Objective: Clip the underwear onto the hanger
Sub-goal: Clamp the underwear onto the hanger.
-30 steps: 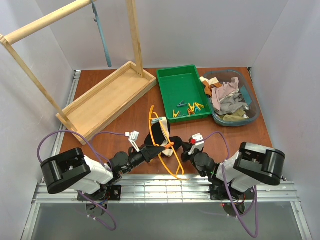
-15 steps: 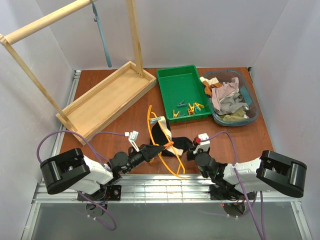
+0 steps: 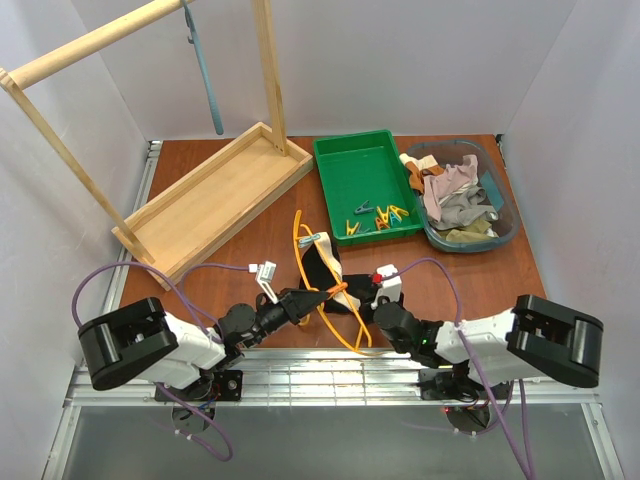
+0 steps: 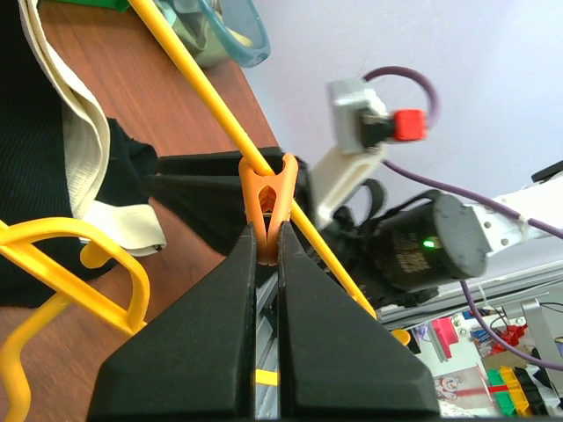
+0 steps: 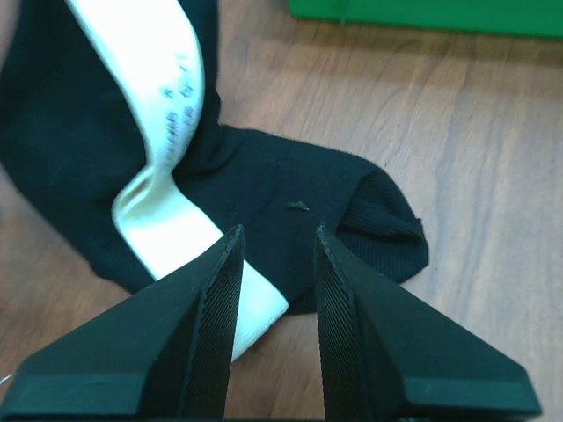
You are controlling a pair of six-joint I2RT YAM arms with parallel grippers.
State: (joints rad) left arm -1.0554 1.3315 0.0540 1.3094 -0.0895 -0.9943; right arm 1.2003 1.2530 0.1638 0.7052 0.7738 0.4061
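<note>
At the near edge of the desk (image 3: pixel 470 280), the left pincer (image 4: pixel 267 237) is clenched on the tail of an orange clothespin (image 4: pixel 266 189). The clothespin's mouth sits around a thin bar of the yellow hanger (image 4: pixel 202 88). Whether black cloth is caught in that mouth cannot be told. Just to its right, the right pincer (image 5: pixel 277 233) is released, its jaws a little apart and holding nothing. It hovers over a black corner of the underwear (image 5: pixel 290 176), beside the cream waistband (image 5: pixel 171 79). From above, the underwear lies flat on the desk between the two wrists, and the hanger lies across it. The hanger's hook is beside the left pincer and one long bar runs back toward the arms. What looks like a pale blue clothespin (image 3: pixel 313 240) sits on the hanger at the garment's far edge. Farther back stands a green tray (image 3: pixel 340 160) with several coloured clothespins (image 3: pixel 378 214) gathered in its near right corner. To its right is a clear blue tub (image 3: pixel 505 225) holding a pile of clothes (image 3: pixel 455 195). To the far left, a wooden rack (image 3: pixel 210 200) carries a grey-blue hanger (image 3: pixel 205 80) hung from its rail.
</note>
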